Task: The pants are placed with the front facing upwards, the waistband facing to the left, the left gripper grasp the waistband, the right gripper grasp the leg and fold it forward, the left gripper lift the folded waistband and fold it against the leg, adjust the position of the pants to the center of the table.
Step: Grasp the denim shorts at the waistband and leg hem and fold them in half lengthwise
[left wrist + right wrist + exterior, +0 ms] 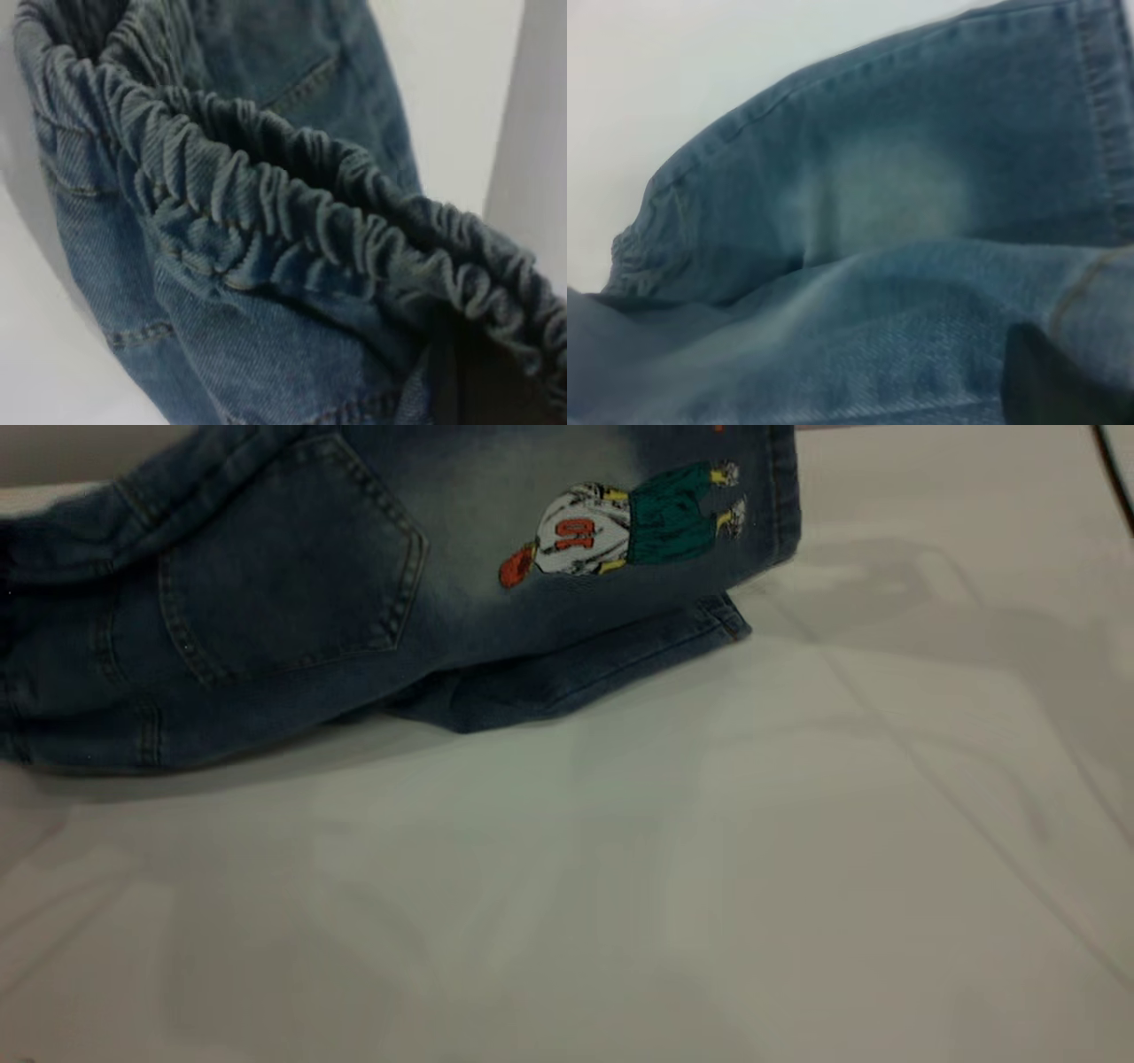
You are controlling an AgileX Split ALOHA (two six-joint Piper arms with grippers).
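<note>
- Lying on the white bench (673,850), the pants (372,584) showed the back pocket (283,567) and cartoon player (620,522).
- Waistband (292,204) filled the left wrist view.
- Whether either hand was gripping, I cannot tell.

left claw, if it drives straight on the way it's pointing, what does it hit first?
Most likely the waistband: in the left wrist view its gathered ruffle fills the frame, with the rest of the pants right behind. Only a dark patch that may be the left claw shows, so the gap is unclear.
</note>
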